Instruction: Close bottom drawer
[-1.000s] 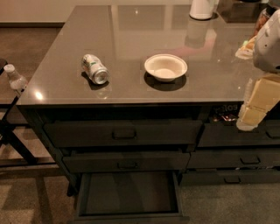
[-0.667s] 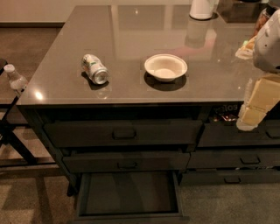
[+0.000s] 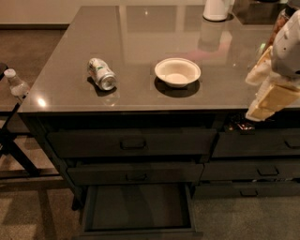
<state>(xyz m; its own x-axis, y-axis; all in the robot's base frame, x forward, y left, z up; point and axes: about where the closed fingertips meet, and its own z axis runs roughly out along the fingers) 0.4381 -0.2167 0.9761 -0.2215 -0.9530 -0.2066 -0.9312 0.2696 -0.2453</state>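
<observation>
The bottom drawer [image 3: 138, 209] of the wide left stack is pulled far out. Its flat dark inside is bare, and its low front panel lies at the lower edge of the view. The two taller wide drawers above it, the top one [image 3: 131, 143] and the middle one [image 3: 136, 174], are pushed in, the middle one standing slightly proud. My gripper [image 3: 268, 96], white and cream, hangs at the right edge of the view, above the counter's front right corner. It is well above and to the right of the open drawer and touches nothing.
On the grey countertop [image 3: 140, 37] lie a tipped can [image 3: 101, 73] and a white bowl [image 3: 177, 72]; a white jug [image 3: 216, 9] stands at the back. A narrower drawer stack [image 3: 255, 161] is on the right. A water bottle [image 3: 17, 84] sits on a folding stand at the left.
</observation>
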